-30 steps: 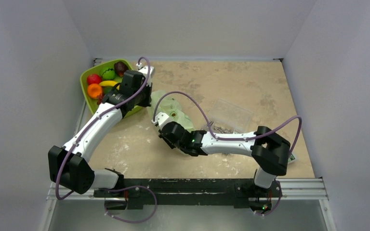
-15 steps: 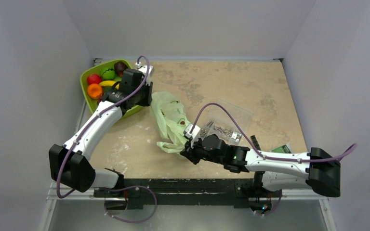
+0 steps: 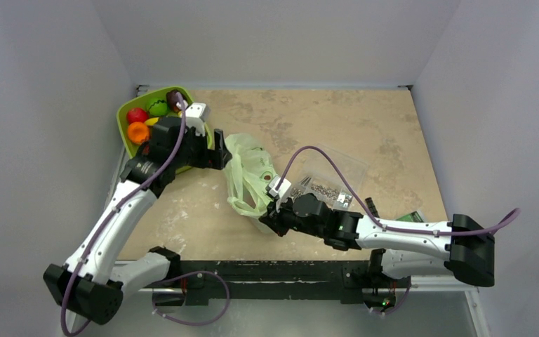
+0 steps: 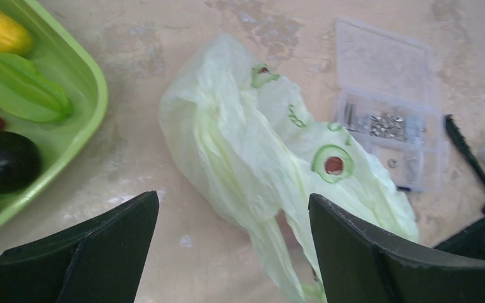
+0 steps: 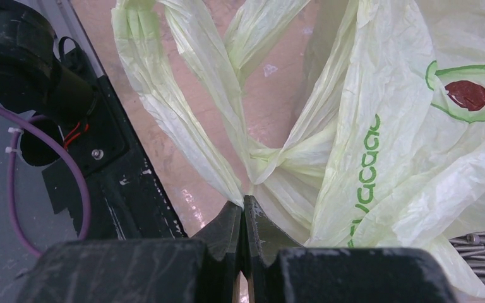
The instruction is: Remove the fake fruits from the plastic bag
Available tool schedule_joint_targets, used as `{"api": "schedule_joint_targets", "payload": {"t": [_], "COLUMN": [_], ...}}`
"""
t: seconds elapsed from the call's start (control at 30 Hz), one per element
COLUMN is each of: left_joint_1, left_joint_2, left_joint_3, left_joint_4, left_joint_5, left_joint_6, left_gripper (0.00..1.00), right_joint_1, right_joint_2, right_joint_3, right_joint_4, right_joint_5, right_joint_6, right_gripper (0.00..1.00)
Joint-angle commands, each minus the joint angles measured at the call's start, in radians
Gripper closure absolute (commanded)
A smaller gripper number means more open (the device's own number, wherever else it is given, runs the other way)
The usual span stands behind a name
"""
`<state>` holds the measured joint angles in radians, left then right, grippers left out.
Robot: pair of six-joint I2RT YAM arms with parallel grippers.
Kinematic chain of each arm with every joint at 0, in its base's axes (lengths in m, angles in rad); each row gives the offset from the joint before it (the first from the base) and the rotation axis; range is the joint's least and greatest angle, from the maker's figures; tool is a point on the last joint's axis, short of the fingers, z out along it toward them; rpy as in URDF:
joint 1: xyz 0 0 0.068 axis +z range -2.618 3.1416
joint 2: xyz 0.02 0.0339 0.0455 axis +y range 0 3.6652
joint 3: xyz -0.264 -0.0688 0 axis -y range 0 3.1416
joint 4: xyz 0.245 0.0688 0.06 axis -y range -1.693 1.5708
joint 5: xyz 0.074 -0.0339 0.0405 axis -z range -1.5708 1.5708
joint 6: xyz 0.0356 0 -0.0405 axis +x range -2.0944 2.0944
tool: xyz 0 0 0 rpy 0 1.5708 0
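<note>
**Right gripper (image 5: 243, 208) pinches the bag (image 3: 249, 172)**

Its jaws are closed on the handles; the left gripper (image 4: 230, 201) hangs wide open and empty, bag just ahead of it; a tug could tear the thin film or slip the pinch; only the right wrist view shows that grip.

Mottled beige tabletop (image 3: 337, 119) with paler worn patches, closed in at the back and both sides by plain pale grey walls (image 3: 281, 35), black rail (image 3: 288, 270) along the near edge, grey metal ledge (image 3: 288, 316) below it, soft even light, faint shadows
</note>
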<state>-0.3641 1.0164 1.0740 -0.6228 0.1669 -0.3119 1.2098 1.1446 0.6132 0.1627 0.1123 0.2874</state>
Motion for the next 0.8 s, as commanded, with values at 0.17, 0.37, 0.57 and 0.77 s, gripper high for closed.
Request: {"api": "schedule_joint_targets", "payload": {"t": [0.17, 0.37, 0.57, 0.77], "left_joint_1": [-0.127, -0.166, -0.167, -0.164], "left_joint_2": [-0.163, -0.091, -0.055, -0.022], "left_joint_3": [-0.209, -0.252, -0.323, -0.287], "left_joint_4": [0.033, 0.088, 0.196, 0.172], "left_joint_5": [0.085, -0.007, -0.029, -0.029], "left_joint_6": [-0.258, -0.306, -0.343, -0.321], "left_gripper": [0.06, 0.13, 0.2, 0.53], "right_joint_1": [0.0, 0.0, 0.0, 0.001], "right_joint_2": [-0.014, 0.011, 0.007, 0.033], "right_joint_3": [0.007, 0.02, 0.017, 0.005], "right_joint_4": [0.098, 0.122, 0.133, 0.128], "right_joint_5": [-0.005, -0.027, -0.02, 0.018], "right_joint_6": [0.001, -0.002, -0.007, 0.007], "right_gripper": [1.0, 1.0, 1.0, 1.0]}}
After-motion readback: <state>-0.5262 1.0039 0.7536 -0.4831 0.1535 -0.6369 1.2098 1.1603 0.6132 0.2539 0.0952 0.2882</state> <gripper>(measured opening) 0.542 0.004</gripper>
